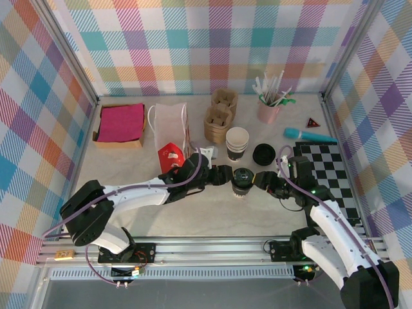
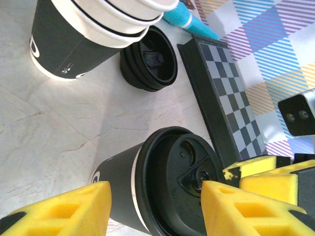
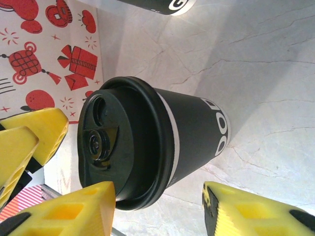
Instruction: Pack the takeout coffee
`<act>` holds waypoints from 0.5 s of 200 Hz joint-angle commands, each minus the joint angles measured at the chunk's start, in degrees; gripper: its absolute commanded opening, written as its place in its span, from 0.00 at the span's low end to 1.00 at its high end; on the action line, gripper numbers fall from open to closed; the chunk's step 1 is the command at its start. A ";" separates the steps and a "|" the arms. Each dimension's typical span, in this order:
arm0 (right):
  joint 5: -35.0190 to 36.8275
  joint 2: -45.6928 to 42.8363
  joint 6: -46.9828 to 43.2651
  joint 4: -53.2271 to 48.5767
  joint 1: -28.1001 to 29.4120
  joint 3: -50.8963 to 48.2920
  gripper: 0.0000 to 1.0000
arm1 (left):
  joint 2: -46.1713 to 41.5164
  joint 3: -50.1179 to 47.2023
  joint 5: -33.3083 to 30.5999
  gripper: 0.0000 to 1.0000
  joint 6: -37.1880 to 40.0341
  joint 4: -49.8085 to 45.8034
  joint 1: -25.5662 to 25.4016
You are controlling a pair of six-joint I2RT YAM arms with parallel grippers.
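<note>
Jaws of both arms gape beside the dark, black-lidded takeout coffee [image 1: 243,182].

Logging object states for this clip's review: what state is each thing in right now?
takeout coffee: upright, lidded, standing on the table.
left gripper: jaws astride the coffee, contact unclear.
right gripper: open around the coffee, gap at one finger.
spare cups: stacked upright, unlidded.
loose lids: stacked flat.
paper bag: standing upright.
</note>
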 commanded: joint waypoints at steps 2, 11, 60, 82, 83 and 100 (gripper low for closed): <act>-2.48 -0.30 -1.41 -0.60 0.51 0.69 0.53 | -1.66 -1.20 1.72 0.51 -0.03 -1.58 -0.24; -2.78 0.15 -1.44 -0.27 0.61 0.72 0.54 | -1.72 -1.20 1.57 0.51 0.31 -2.08 -0.59; -2.18 2.70 -1.02 1.37 1.56 1.82 0.54 | 1.30 0.31 1.61 0.51 1.24 -3.17 -2.38; -1.78 3.40 -1.03 1.69 1.58 1.90 0.54 | 2.44 0.29 1.45 0.51 1.20 -2.78 -2.38; -1.78 3.41 -1.00 1.72 1.62 1.87 0.54 | 2.49 0.31 1.45 0.51 1.20 -2.72 -2.38; -1.58 3.57 -0.95 1.92 1.66 1.67 0.53 | 3.46 0.64 1.75 0.51 0.96 -2.20 -2.38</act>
